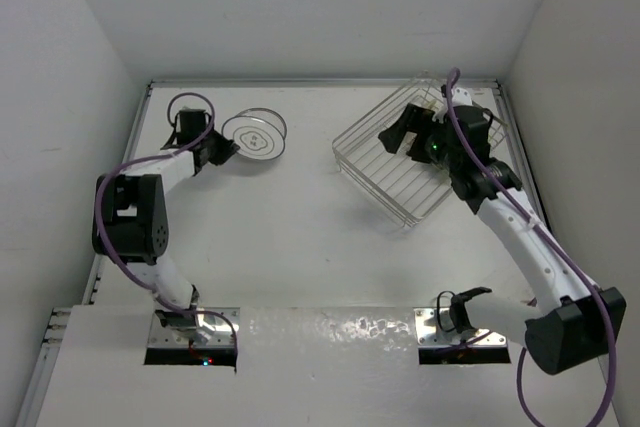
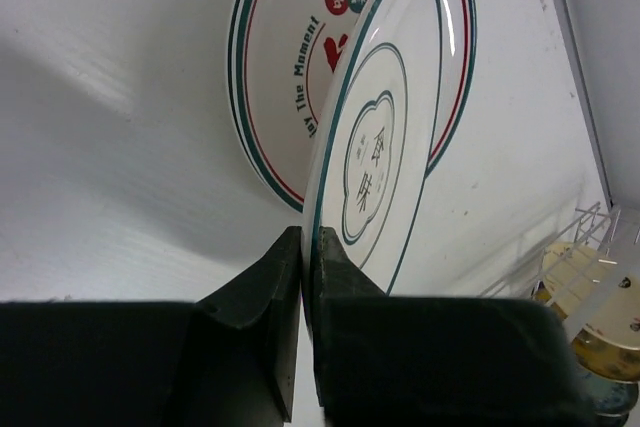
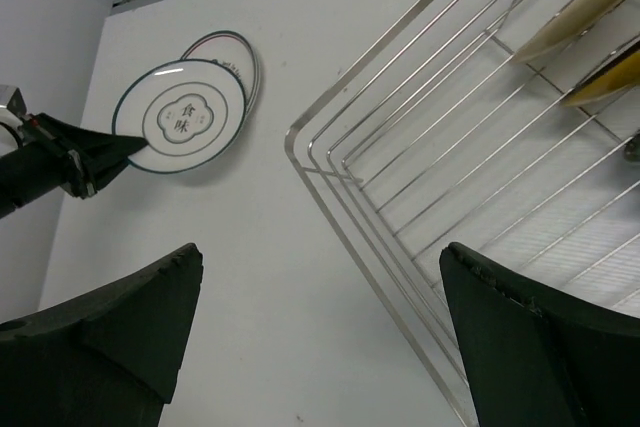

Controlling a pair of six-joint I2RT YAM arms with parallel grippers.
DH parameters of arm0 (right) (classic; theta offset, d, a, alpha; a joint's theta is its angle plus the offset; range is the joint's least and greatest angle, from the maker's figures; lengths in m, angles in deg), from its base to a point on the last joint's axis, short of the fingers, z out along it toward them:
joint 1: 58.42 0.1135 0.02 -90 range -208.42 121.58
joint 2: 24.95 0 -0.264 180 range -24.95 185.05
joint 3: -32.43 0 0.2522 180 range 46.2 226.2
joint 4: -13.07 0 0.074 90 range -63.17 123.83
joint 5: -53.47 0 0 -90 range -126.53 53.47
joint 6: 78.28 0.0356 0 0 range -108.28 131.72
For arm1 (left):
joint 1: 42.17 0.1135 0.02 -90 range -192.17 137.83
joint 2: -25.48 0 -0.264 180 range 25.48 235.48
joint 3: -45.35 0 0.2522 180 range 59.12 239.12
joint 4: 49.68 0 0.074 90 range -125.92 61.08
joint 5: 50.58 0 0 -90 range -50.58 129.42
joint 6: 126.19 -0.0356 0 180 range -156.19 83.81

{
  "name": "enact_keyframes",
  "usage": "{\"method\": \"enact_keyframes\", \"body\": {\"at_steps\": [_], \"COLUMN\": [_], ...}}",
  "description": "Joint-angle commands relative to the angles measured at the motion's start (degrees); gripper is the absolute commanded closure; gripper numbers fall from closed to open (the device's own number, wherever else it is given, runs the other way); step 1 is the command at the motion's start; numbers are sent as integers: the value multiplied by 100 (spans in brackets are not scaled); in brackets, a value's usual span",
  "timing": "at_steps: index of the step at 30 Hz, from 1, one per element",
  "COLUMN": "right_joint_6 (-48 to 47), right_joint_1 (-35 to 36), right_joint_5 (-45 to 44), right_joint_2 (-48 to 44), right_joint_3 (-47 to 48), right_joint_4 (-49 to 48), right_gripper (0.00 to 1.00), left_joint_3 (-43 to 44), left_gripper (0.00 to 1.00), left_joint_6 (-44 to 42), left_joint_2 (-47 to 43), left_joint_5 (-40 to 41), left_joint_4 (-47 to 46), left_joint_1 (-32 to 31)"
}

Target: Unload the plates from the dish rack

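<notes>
Two printed white plates meet at ten o'clock: a flat plate (image 2: 280,67) on the table (image 1: 300,247), and a tilted plate (image 2: 375,162) pinched by its rim in our left gripper (image 2: 308,242). At two o'clock our right gripper (image 3: 318,257) gapes wide over the dish rack (image 3: 420,207), where tan plates (image 3: 590,2) lean.

The white table (image 1: 300,237) bears a printed plate (image 2: 285,67) just beyond the left fingers (image 2: 265,297), and the rack (image 1: 395,182) beneath the right fingers (image 3: 130,332).
</notes>
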Motion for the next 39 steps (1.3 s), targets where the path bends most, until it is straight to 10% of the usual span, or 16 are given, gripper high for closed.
{"method": "enact_keyframes", "body": {"at_steps": [1,4,8,12,24,31,39], "right_joint_6": [-440,-545,-625,-652,-432,-599,-546], "right_joint_1": [-8,-8,-34,-52,-561,-1518,-2135], "right_joint_5": [-342,-535,-746,-1445,-2310,-3215,-2741], "right_joint_2": [-315,-639,-922,-905,-762,-711,307], "right_joint_3": [-78,-245,-482,-386,18,89,333], "right_joint_4": [322,419,551,1119,2124,2406,1685], "right_gripper": [1,1,1,1,1,3,41], "left_joint_3": [462,480,620,928,1973,2686,43], "left_gripper": [95,80,30,2,0,0,0], "left_joint_6": [43,78,131,113,-562,-2074,-2857], "left_joint_2": [52,237,483,781,669,-1131,-3840], "left_joint_5": [61,62,-44,-210,-597,1287,1539], "left_joint_4": [-371,-423,-424,-90,937,2982,2872], "left_joint_1": [-32,135,162,162,153,-1005,-1649]}}
